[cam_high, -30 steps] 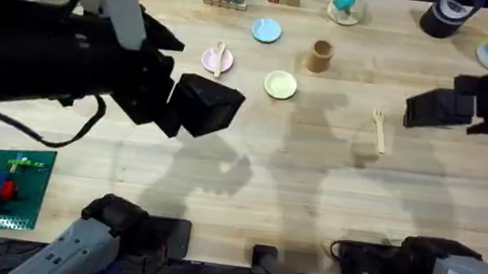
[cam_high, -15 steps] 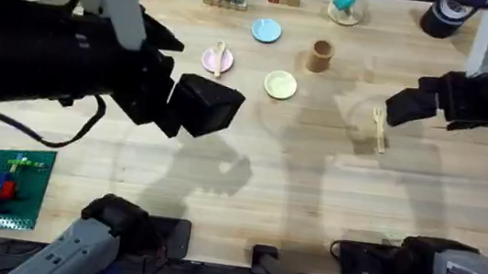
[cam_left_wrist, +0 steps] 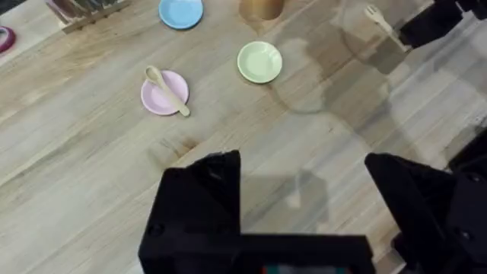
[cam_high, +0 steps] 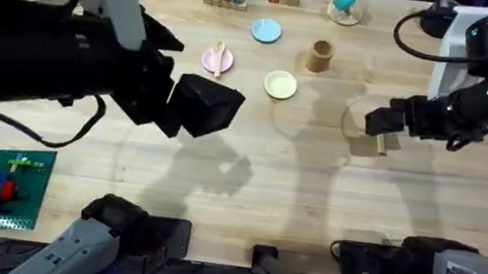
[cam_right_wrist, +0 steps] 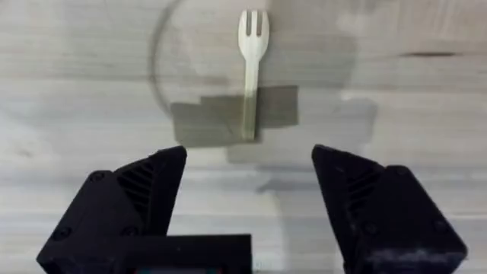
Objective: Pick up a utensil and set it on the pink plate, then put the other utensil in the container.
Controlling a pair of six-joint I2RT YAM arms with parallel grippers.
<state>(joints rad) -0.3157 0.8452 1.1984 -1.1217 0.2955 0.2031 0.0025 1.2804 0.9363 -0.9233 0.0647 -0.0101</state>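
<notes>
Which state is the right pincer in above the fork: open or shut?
Open. In the right wrist view, the right pincer has its fingers wide apart, with the fork lying flat on the table beyond, untouched.

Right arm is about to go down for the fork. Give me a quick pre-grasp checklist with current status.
1. Spoon already lies on the pink plate: ok.
2. Fork lies flat on the table, free of other things: ok.
3. Right pincer open, the fork's handle in line with the gap between its fingers: ok.
4. Right pincer down at the fork: not ok, the fork lies ahead of the fingers.
5. Container upright, mouth unobstructed: ok.
6. Left pincer open, holding nothing, away from the fork: ok.
</notes>
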